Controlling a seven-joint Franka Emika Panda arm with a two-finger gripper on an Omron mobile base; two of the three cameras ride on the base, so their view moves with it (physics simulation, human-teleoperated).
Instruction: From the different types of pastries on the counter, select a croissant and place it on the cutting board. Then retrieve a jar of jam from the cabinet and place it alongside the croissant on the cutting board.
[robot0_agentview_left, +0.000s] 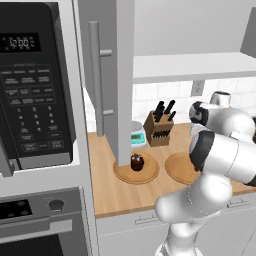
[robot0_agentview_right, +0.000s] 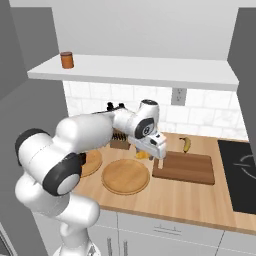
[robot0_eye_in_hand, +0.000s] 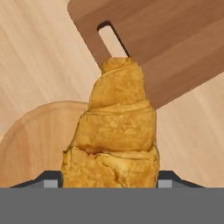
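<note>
The claw (robot0_agentview_right: 150, 151) grips the croissant (robot0_eye_in_hand: 114, 131) above the surface (robot0_agentview_right: 175, 200), at the board's (robot0_agentview_right: 187, 167) handle end, beside a round plate (robot0_agentview_right: 125, 176). The jam jar (robot0_agentview_right: 67, 60) stands on the shelf (robot0_agentview_right: 150, 70).

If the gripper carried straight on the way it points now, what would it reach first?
Probably the handle end of the cutting board: beyond the croissant clamped in the gripper, the hand view looks onto it, though depth is unclear.

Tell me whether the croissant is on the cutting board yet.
Not yet. The croissant hangs in the gripper, beside the cutting board's handle end.
</note>
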